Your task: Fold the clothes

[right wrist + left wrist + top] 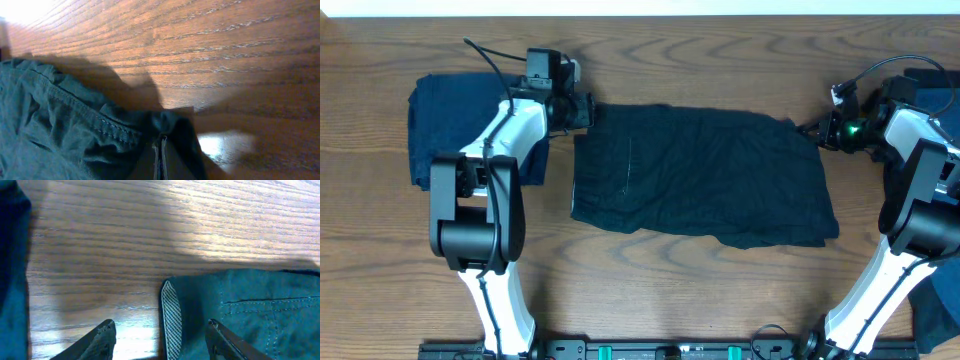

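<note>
The black soft-fabric garment (700, 175) lies spread almost flat across the middle of the brown wood-grain table (720, 290), its far hem rumpled. It looks light, limp and unlikely to slip, so it should drape from wherever it is pinched; the two far corners seem the best holds. The left gripper (162, 342) hangs over the far left corner with its jaws well apart, straddling the pale checked inner edge (172, 315) without clamping it. The right gripper (160, 157) has its jaws pressed together on a bunched fold at the far right corner. A dark navy folded garment (428, 130) lies under the left arm. No basket or bin is in view
</note>
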Motion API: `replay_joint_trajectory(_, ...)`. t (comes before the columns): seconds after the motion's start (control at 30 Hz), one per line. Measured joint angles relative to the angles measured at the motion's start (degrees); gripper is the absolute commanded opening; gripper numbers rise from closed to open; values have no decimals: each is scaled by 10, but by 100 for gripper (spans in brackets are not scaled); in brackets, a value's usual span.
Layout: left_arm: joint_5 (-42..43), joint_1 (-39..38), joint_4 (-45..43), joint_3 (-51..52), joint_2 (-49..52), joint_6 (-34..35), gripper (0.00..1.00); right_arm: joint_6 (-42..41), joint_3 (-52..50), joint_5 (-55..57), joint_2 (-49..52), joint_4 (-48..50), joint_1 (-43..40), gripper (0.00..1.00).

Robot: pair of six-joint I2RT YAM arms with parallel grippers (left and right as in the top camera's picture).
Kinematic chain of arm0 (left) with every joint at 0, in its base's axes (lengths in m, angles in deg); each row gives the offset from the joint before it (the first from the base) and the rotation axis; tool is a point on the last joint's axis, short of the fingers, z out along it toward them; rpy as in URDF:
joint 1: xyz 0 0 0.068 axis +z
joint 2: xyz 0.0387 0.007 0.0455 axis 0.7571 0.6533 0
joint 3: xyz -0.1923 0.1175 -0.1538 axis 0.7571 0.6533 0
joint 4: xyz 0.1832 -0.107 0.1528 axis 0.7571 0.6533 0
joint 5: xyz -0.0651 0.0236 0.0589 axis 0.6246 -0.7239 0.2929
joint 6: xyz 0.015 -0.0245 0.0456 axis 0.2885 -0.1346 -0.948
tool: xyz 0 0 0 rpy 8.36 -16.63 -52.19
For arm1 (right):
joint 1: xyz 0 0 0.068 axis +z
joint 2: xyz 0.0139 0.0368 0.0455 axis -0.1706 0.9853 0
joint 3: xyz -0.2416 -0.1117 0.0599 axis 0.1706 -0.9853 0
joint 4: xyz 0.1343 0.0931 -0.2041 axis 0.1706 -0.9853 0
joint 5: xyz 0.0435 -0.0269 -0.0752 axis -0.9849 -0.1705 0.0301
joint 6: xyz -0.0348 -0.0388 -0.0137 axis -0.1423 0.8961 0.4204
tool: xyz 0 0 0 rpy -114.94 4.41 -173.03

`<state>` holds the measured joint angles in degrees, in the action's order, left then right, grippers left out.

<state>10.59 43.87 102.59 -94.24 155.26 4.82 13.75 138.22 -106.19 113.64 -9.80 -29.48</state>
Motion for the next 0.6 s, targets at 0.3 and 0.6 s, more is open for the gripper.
replay_joint_trajectory(0.3,0,-19,0,0,0,2,58,0,0,8,0,-2,0,1)
replay_joint_trajectory(0.6,5,-30,-1,0,18,18,43,0,0,8,0,-7,0,1)
